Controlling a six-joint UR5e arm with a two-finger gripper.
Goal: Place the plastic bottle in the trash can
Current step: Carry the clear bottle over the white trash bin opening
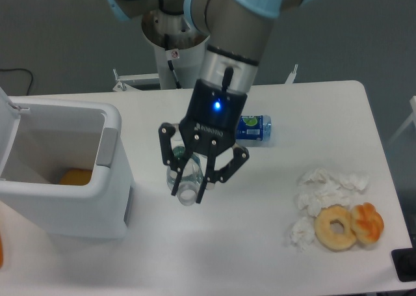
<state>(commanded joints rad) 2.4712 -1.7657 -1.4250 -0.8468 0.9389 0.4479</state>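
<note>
The plastic bottle [184,179] is small and clear and is held in my gripper just right of the trash can, its open mouth toward the table's front. My gripper [188,194] points down over it with one finger on each side, pressed against its sides. The trash can [97,198] is a large white bin at the left with a grey side panel [106,146]. Its lid [6,110] is swung up and the opening is uncovered. An orange object [75,176] lies inside it. I cannot tell whether the bottle rests on the table or is raised off it.
A bottle with a blue label [254,128] lies behind the gripper at mid table. Crumpled white tissues [328,187], a doughnut [336,228] and an orange pastry [368,222] sit at the front right. A black object [405,265] is at the front right corner.
</note>
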